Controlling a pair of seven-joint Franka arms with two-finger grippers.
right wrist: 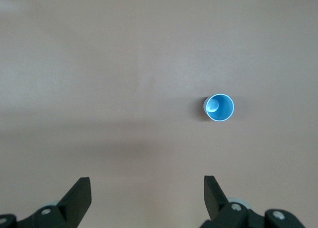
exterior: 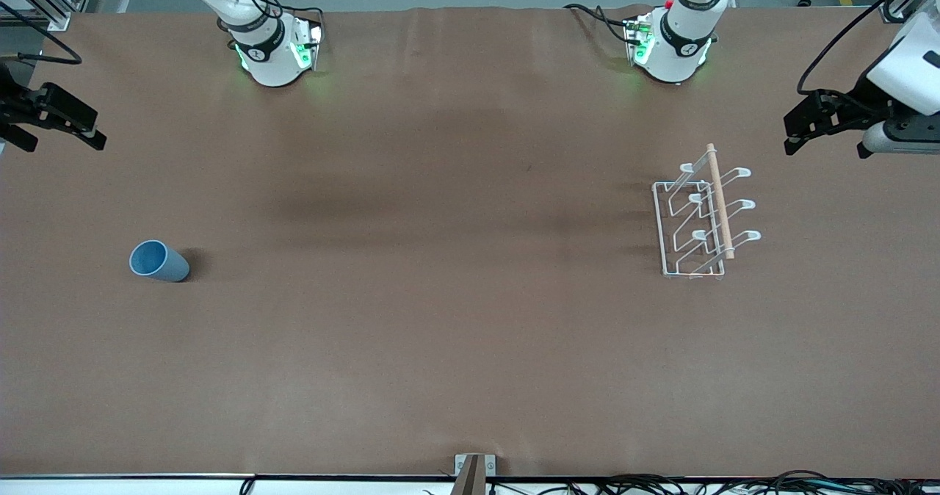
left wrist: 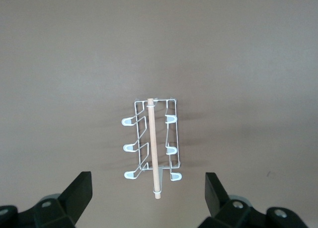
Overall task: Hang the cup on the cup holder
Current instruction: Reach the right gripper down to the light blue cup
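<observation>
The light-blue cup stands upright, mouth up, on the brown table near the right arm's end. Near the left arm's end stands the white wire cup holder, with looped prongs and a wooden rod along its top; nothing hangs on it. My right gripper hovers open and holding nothing, high over the table's edge at its own end, apart from the cup. High up beside the cup holder, my left gripper is open too, with nothing between its fingers.
Both arm bases stand along the table edge farthest from the front camera. A small metal bracket and cables sit at the nearest edge. Bare brown tabletop stretches between cup and holder.
</observation>
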